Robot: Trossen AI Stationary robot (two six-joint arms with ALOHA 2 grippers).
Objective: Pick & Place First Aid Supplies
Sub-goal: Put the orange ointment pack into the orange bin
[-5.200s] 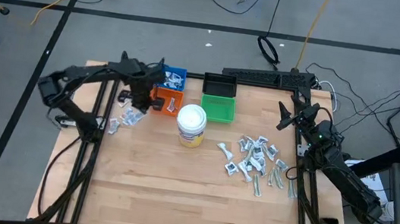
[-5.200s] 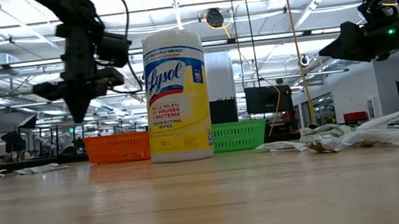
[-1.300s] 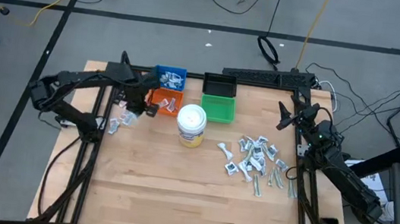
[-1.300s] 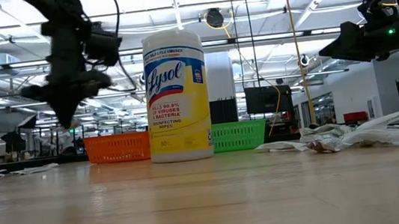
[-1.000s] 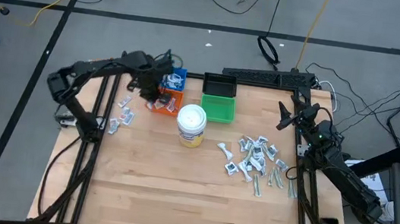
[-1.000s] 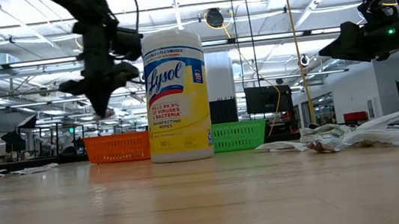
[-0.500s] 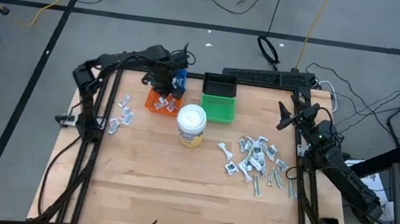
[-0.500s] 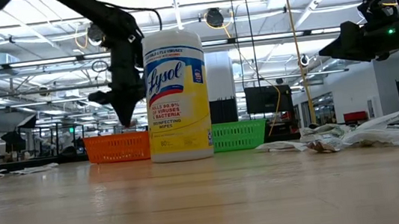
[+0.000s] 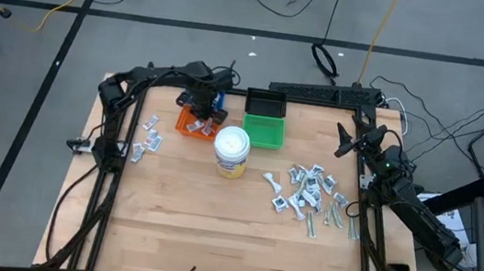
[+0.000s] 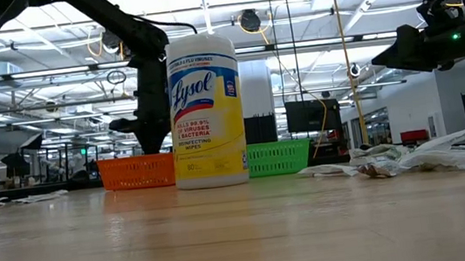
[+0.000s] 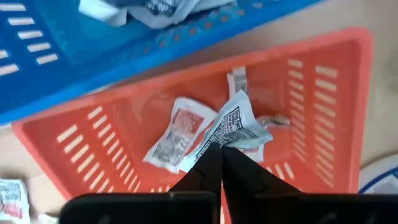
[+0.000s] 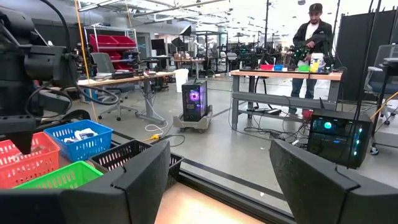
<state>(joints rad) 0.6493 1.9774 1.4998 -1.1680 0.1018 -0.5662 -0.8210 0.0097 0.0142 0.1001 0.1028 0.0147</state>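
My left gripper (image 11: pixel 222 153) points down over the orange bin (image 9: pixel 189 125), shut on a white-and-grey printed packet (image 11: pixel 235 122). Two other packets lie on the bin's floor (image 11: pixel 176 132). The blue bin (image 11: pixel 56 43) behind it holds more packets. A heap of first aid supplies (image 9: pixel 309 193) lies on the table's right half, and a few packets (image 9: pixel 146 137) lie at the left. My right gripper (image 12: pixel 217 180) waits open and level at the table's far right (image 9: pixel 349 139), holding nothing. My left gripper pinches the packet between its two fingertips at the packet's crumpled edge (image 11: pixel 219 142). The fingers come from above, pointing down. The packet sticks out past the tips inside the orange bin; whether it touches the bin's floor I cannot tell.
A white-lidded jar with a yellow label (image 9: pixel 232 149) stands just right of the orange bin. A green bin (image 9: pixel 264 132) and a black bin (image 9: pixel 265 103) sit farther right. Bare wood (image 9: pixel 230 236) fills the table's near half. A person (image 12: pixel 313 37) stands far off in the room.
My left gripper has gone toward the table's right and far edges and down, ending low over the orange bin. It has opened and shut again with the packet between its tips.
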